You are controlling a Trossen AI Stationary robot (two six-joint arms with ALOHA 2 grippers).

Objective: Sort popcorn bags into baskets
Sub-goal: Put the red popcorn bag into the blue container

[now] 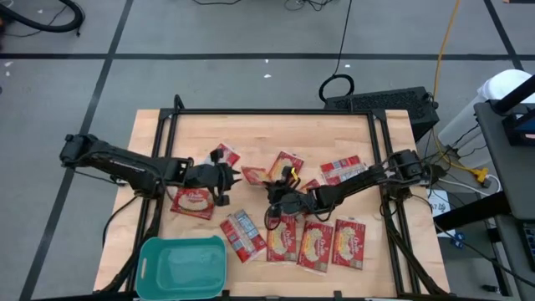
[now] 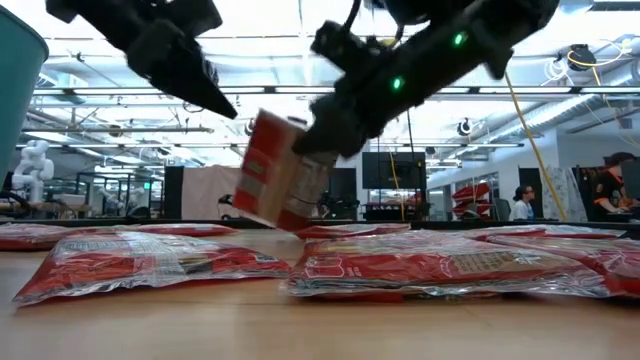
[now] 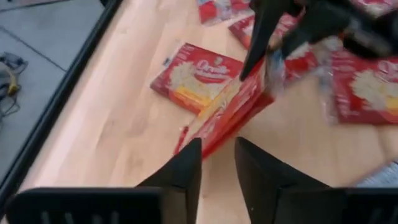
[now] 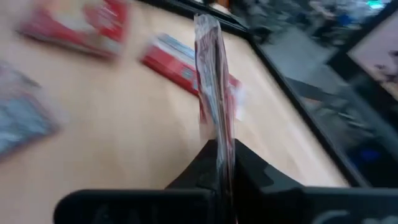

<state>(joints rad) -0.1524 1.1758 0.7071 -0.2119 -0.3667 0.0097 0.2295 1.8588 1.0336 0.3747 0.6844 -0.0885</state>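
Observation:
One popcorn bag (image 2: 280,185), red with a white patch, hangs tilted above the table's middle, and my right gripper (image 2: 330,135) is shut on it. In the right wrist view the bag (image 4: 211,81) shows edge-on. My left gripper (image 3: 217,165) is open just to the bag's left, with nothing between its fingers. Several other red popcorn bags (image 1: 316,245) lie flat on the wooden table. The teal basket (image 1: 150,267) stands at the near left corner. My right gripper pinches the bag's upper end (image 2: 308,150) between its two fingers (image 3: 258,43). The fingers come slanting down from the table's right side. The bag is lifted clear of the table, tilted, with its lower end (image 3: 196,134) toward my left gripper.
Bags lie in a row along the near edge (image 1: 282,238), with others at the far middle (image 1: 286,165), far right (image 1: 343,170) and left (image 1: 192,202). A black frame (image 1: 276,111) borders the table. A black box-like object sits beyond the far edge.

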